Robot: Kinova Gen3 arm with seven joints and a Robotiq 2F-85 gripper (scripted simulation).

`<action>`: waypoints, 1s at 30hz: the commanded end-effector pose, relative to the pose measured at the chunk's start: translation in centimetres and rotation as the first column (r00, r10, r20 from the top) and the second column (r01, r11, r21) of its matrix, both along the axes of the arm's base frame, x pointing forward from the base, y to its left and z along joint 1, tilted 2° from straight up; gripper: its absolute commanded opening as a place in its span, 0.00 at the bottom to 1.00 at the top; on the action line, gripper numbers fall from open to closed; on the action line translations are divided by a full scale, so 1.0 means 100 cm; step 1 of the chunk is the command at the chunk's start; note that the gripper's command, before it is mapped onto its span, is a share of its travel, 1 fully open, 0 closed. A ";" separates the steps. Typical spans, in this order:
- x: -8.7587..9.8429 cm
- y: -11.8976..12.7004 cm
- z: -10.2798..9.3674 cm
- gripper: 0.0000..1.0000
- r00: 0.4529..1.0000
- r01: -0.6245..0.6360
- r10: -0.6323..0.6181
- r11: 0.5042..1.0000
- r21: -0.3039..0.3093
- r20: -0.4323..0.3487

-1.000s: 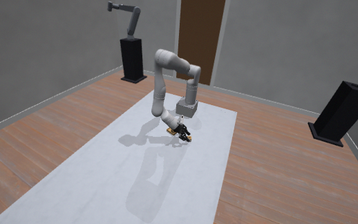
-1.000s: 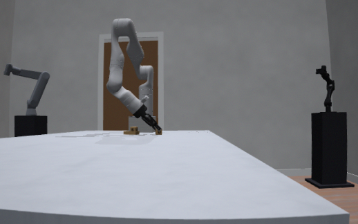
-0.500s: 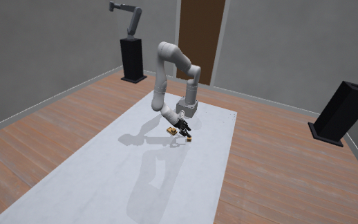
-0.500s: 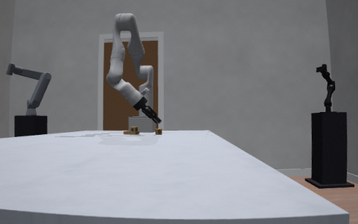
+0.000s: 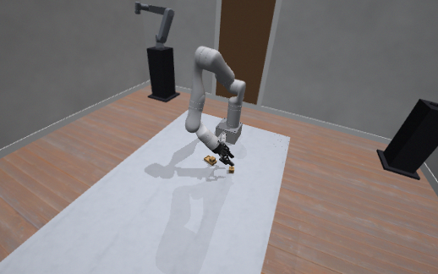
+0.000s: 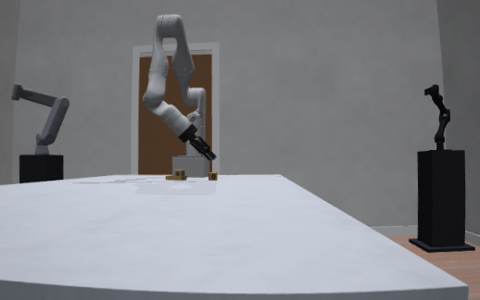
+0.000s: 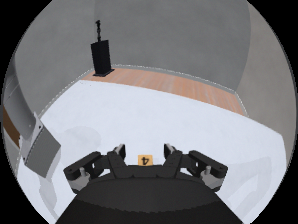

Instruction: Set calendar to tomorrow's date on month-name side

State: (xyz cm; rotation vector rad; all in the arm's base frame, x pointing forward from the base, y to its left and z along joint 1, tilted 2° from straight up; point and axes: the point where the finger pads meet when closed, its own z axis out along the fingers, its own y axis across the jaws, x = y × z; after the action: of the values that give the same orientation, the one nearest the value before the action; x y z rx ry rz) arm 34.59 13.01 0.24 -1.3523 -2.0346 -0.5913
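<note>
Gripper [image 6: 212, 157] open above the loose cube [image 6: 212, 176]; I read 4 on it. Tray [image 6: 171, 178] apart, other cube [image 6: 180, 173] on it.

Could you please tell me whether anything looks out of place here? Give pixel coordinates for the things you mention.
Yes: one cube [image 5: 232, 170] [image 6: 212, 176] [image 7: 145, 160] sits on the table [image 5: 212, 211] [image 6: 214, 222] [image 7: 175, 115], away from the tray [image 5: 207, 159] [image 6: 170, 178], though both cubes belong side by side in it. I see no damage.
</note>
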 end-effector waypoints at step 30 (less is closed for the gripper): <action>0.000 0.003 0.003 0.67 0.995 0.020 0.005 0.970 -0.243 0.102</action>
State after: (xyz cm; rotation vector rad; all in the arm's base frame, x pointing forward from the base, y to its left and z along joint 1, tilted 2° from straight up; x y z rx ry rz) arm 34.48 13.15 0.39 -1.4995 -2.2395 -0.4287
